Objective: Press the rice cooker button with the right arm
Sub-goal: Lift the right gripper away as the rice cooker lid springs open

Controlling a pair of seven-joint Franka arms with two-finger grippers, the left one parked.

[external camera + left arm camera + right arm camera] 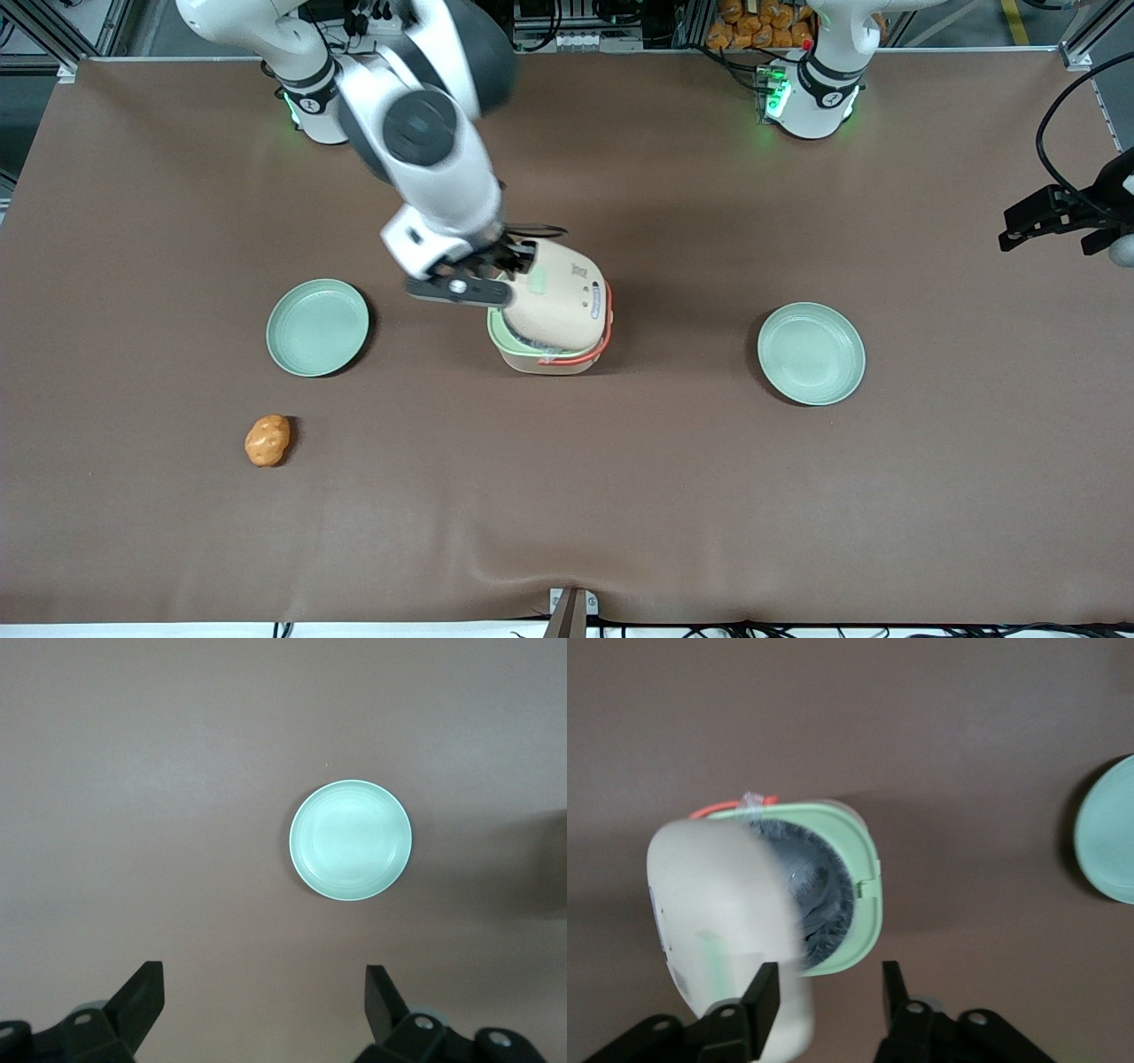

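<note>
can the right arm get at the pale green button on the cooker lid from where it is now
Probably yes. The open black two-finger tool hangs right beside the raised cream lid, and the small pale green button faces it with nothing between them.

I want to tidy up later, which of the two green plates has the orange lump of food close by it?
The plate toward the working arm's end of the table; the orange lump lies nearer the front camera. The other plate sits alone. The gripper is at the rice cooker.

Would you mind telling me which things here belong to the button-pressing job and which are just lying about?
Job:
- button on the lid
- rice cooker, lid swung up
- gripper, open, at the lid beside the button

Lying about:
- two green plates
- orange lump
</note>
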